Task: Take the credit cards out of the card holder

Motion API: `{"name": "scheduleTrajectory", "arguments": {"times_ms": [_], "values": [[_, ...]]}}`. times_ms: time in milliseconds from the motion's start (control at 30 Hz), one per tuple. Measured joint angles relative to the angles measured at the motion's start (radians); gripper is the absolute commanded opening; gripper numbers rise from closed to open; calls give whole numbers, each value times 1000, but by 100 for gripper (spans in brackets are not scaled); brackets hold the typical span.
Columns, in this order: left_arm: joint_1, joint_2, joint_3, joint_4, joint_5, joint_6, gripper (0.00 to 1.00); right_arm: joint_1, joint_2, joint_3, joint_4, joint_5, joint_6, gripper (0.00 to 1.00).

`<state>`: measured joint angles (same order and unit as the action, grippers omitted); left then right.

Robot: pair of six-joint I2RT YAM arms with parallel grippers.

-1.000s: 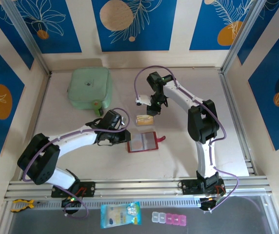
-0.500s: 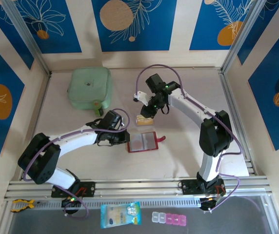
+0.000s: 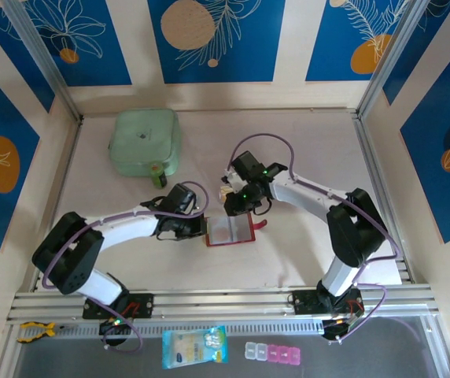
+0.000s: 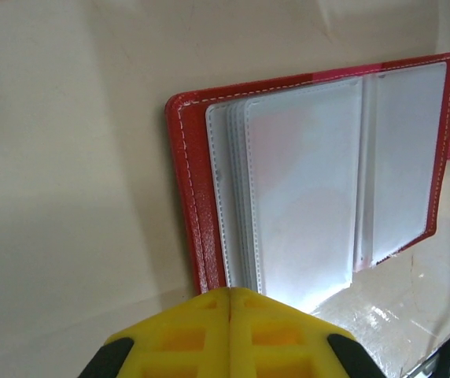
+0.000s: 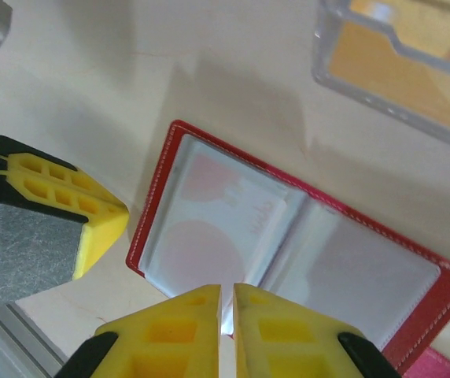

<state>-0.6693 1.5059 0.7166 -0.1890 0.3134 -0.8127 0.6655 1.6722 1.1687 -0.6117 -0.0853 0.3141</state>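
Mind the card holder (image 3: 230, 231), open at table centre, one credit card (image 5: 209, 228) still sleeved. Closed against its 9 o'clock edge: left gripper (image 3: 201, 228). Nearly closed at 12 o'clock, apparently empty: right gripper (image 3: 231, 209). Could pinch sleeve instead of card (slick plastic) and drag the holder.

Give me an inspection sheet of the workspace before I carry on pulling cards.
Surface: pale table, no spills seen.
Job's things: card holder lies open flat; one credit card with pink circles sits in a pocket.
Clutter: clear box with orange contents beyond the holder; green pouch at the far left; packet and pink-and-clear little boxes on the near ledge.
Grippers: left gripper shut at the holder's edge; right gripper slightly open above the holder, empty.
Cables: purple cables looped at both arms, off the things.
Surroundings: blue patterned wall panels.
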Motion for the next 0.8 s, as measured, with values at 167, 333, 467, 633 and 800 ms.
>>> {"name": "scheduleTrajectory", "arguments": {"times_ms": [167, 333, 467, 633, 800], "values": [[0, 47, 0, 28, 9, -1, 5, -6, -53, -63, 38, 7, 103, 13], [0, 72, 1, 28, 11, -1, 4, -13, -80, -105, 61, 6, 166, 12], [0, 78, 6, 28, 12, -1, 4, -18, -93, -148, 95, -14, 217, 13], [0, 82, 12, 27, 11, 0, 4, -33, -94, -200, 154, -97, 292, 13], [0, 89, 19, 23, 11, 3, 4, -42, -94, -252, 235, -190, 356, 22]]}}
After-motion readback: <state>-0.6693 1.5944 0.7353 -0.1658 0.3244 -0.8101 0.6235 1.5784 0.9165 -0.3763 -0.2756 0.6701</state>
